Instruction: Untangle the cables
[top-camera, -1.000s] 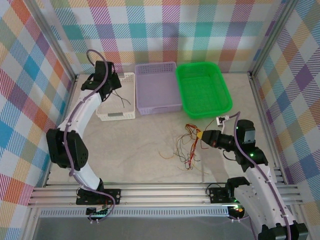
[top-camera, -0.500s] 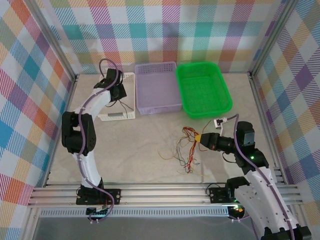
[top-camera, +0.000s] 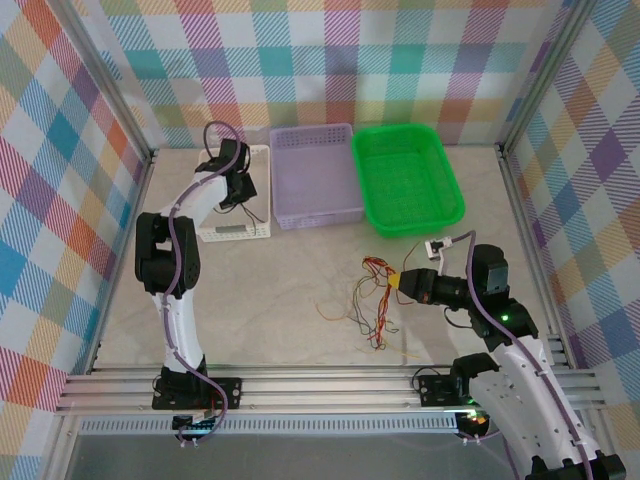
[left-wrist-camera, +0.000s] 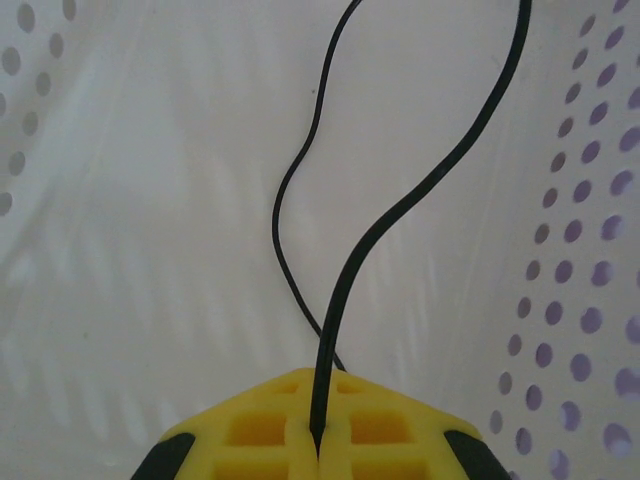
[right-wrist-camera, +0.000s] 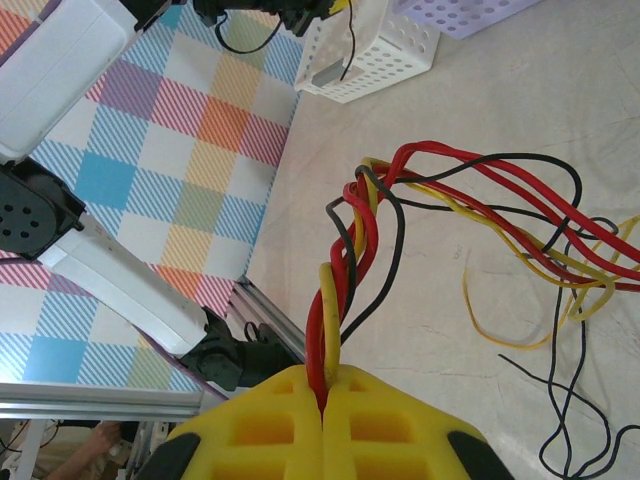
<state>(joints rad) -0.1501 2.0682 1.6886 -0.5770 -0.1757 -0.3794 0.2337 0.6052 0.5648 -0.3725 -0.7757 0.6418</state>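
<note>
The left end effector (left-wrist-camera: 318, 440) pinches a black cable (left-wrist-camera: 400, 215) above the white basket (left-wrist-camera: 130, 200).

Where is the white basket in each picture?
Top view: white basket at far left, beside the purple basket.
Left wrist: its holed wall runs down the right side.
Right wrist: small, at the top middle.
Shared landmark: the black cable held by the left hand above it.
</note>
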